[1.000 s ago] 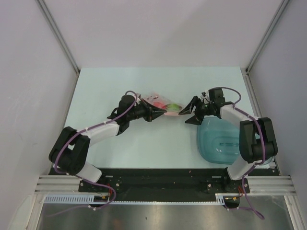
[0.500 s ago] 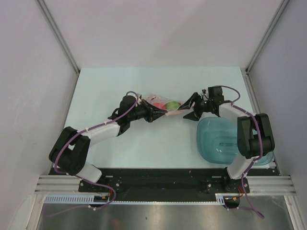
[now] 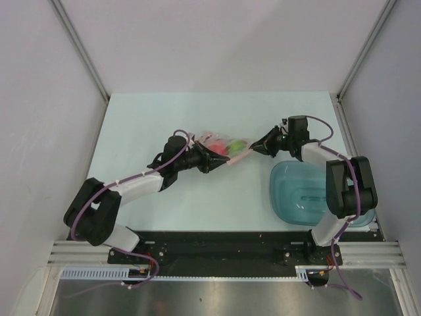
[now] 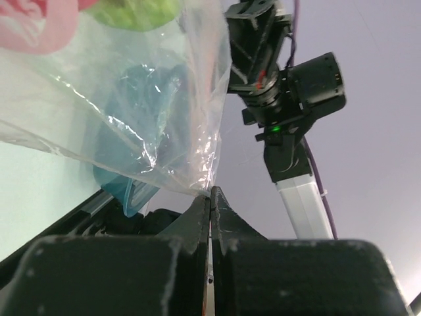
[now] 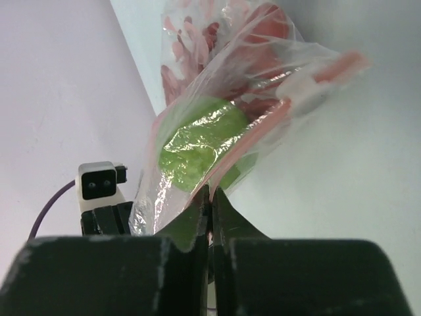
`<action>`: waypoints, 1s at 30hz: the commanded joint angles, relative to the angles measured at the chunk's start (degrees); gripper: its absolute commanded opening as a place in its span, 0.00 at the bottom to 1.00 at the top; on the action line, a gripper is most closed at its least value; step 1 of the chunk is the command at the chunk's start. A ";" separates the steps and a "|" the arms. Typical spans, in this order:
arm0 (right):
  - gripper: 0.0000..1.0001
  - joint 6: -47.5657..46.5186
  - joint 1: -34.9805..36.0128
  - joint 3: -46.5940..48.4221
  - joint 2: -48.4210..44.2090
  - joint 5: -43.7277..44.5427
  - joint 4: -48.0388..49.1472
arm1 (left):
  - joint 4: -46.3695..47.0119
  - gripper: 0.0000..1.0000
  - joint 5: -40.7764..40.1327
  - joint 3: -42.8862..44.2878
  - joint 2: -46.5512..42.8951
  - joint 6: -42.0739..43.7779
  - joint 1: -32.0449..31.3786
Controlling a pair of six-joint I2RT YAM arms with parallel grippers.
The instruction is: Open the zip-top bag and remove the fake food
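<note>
The clear, crinkly zip-top bag [image 3: 227, 147] is drawn out sideways at mid-table, pinkish-red zip strip [image 5: 253, 135] along one edge; a lime-green fruit [image 5: 196, 146] and red lobster [image 5: 263, 29] sit inside.

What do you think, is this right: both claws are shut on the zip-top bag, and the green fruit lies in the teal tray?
One part is wrong. The green fruit lies inside the zip-top bag, not in the teal tray; the right wrist view shows it behind clear plastic. The left claw and right claw are indeed shut on the bag.
</note>
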 commanded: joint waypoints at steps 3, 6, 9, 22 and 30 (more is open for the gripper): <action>0.00 -3.60 0.80 6.28 0.20 1.19 0.53 | 0.12 0.00 2.38 -1.54 -4.11 0.96 -0.30; 0.00 -8.08 1.68 8.39 -1.38 1.71 -4.99 | -7.95 0.28 4.75 1.52 -5.08 8.85 1.28; 0.00 -14.05 2.99 11.63 -3.23 1.63 -11.05 | -26.64 0.52 3.01 12.13 -6.04 26.40 2.69; 0.00 -26.55 8.98 27.81 -4.55 0.57 -29.53 | -66.51 0.58 -16.05 54.34 7.22 71.89 -3.63; 0.00 -29.19 9.33 32.30 -3.76 -1.09 -34.46 | -68.17 0.71 -20.12 60.40 9.77 75.93 -4.07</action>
